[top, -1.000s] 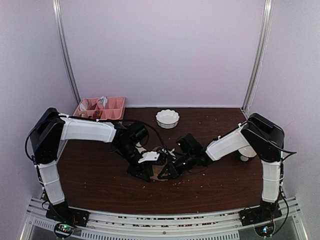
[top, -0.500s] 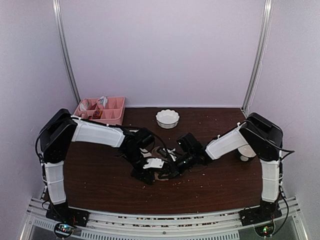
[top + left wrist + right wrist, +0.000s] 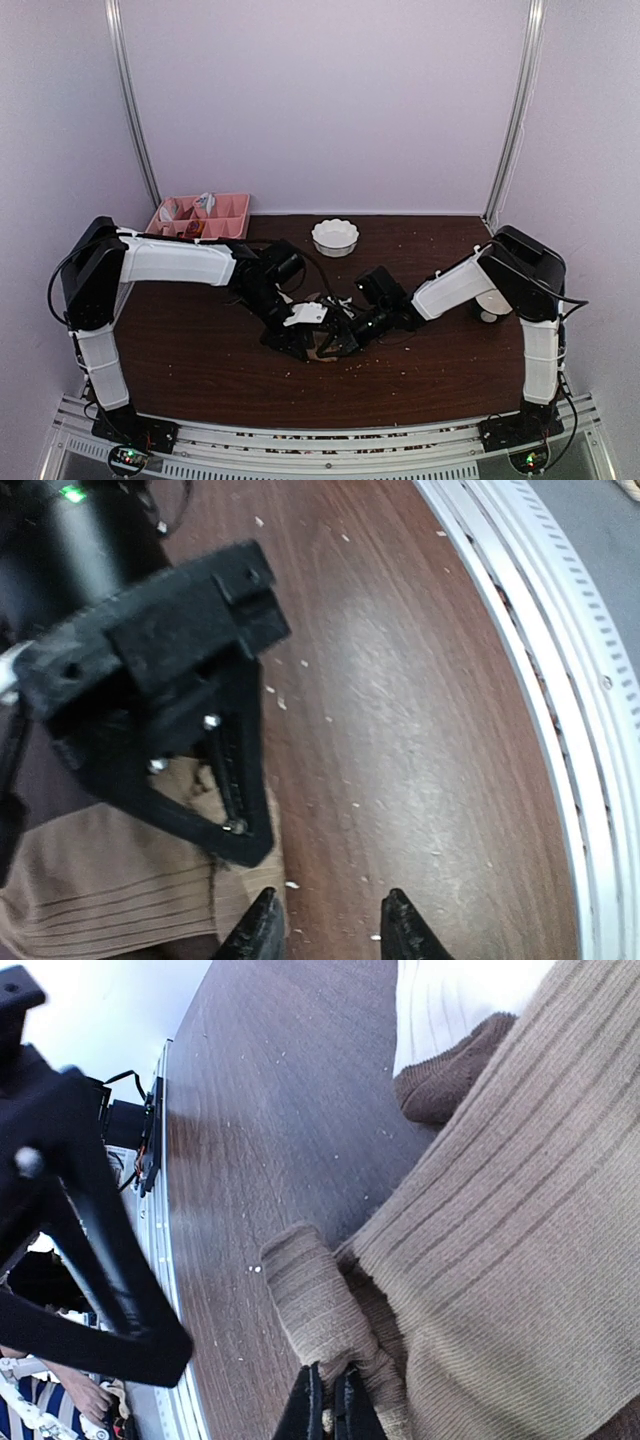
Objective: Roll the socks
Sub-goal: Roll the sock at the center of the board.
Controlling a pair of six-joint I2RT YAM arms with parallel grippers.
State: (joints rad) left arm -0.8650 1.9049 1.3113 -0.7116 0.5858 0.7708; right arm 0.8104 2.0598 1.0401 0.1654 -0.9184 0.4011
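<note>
The right gripper (image 3: 322, 1408) pinches the tan sock (image 3: 500, 1210) by its rolled end; the left gripper (image 3: 330, 935), part-open and empty, hangs just beside that sock's edge.

Top view: soft, even light, pale walls (image 3: 320, 100) bright, no hard shadows. Black ends of the arms (image 3: 265, 285) melt into the dark table (image 3: 200, 370), detail mushy. Left wrist: broad glare patch on the wood, right gripper (image 3: 236, 825) near the lens is soft, white rail (image 3: 570, 730) bowed. Right wrist: tan sock (image 3: 500, 1210) ribs crisp, cream sock (image 3: 450, 1000) and top-left corner blown out.
</note>
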